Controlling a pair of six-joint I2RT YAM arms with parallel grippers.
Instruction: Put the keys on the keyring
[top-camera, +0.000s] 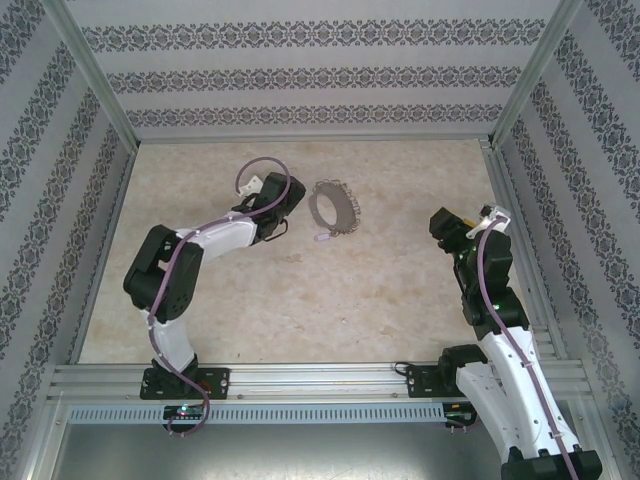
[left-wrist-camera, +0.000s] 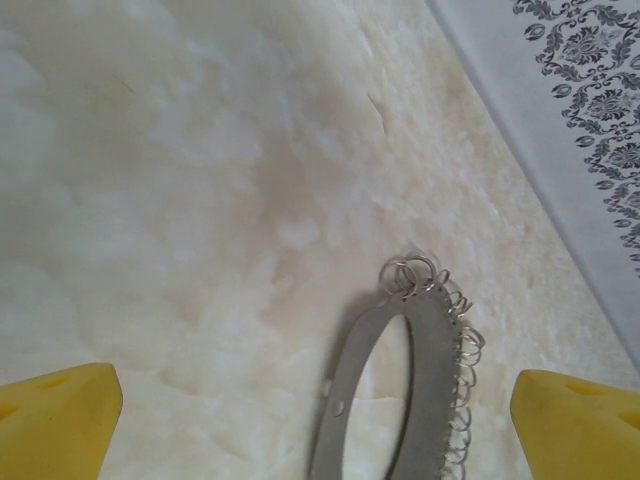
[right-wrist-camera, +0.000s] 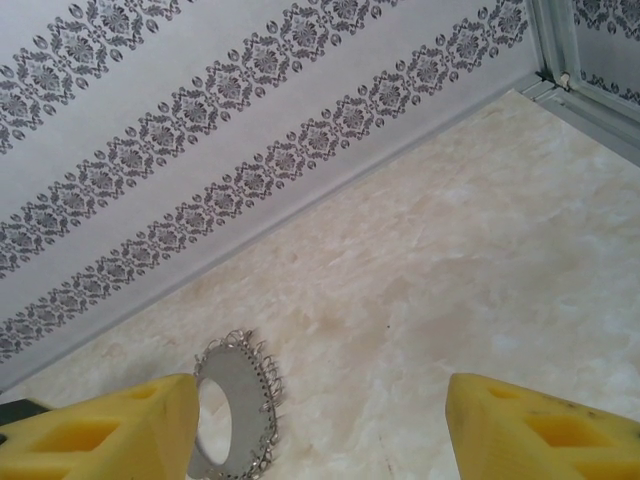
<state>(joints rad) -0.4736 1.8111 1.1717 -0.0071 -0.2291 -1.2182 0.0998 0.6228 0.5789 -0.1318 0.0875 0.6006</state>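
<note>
Resting on worktop (top-camera: 300, 310): keyring (top-camera: 334, 208), tiny pale key (top-camera: 322, 238) just beside its near rim. Left of keyring, left claw (top-camera: 284, 214) spread wide, empty; well right, right claw (top-camera: 447, 222) apart, empty.

Table (top-camera: 400, 300) lies open right of the keyring (top-camera: 335, 208) (left arm (top-camera: 220, 238) crowds its other side).

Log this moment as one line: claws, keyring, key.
left claw open, facing keyring, not gripping | right claw open, empty | keyring on table | small pale key at its near rim, attachment unclear
</note>
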